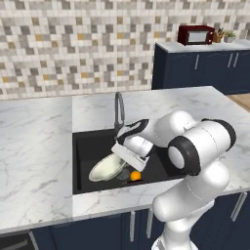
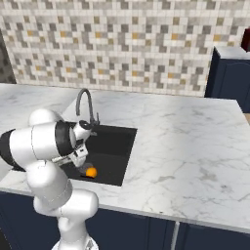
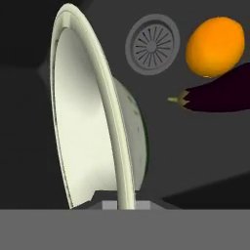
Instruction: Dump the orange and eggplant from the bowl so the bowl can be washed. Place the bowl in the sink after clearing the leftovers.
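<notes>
Bowl (image 3: 93, 127) rim closest in hand view, tipped on edge; I've got the gripper (image 1: 128, 157) clamped tight on it, down in sink (image 1: 88, 146); orange (image 3: 215, 46) touching eggplant (image 3: 219, 93) on basin floor nr drain (image 3: 153, 45).

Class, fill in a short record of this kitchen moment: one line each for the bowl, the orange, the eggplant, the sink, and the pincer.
bowl: cream-white bowl, tipped up on edge inside the sink, empty
orange: orange lying on the sink floor, out of the bowl
eggplant: eggplant on the sink floor, right beside the orange
sink: black sink with round drain and grey faucet
pincer: pincer shut on the bowl's rim, down in the sink
</notes>
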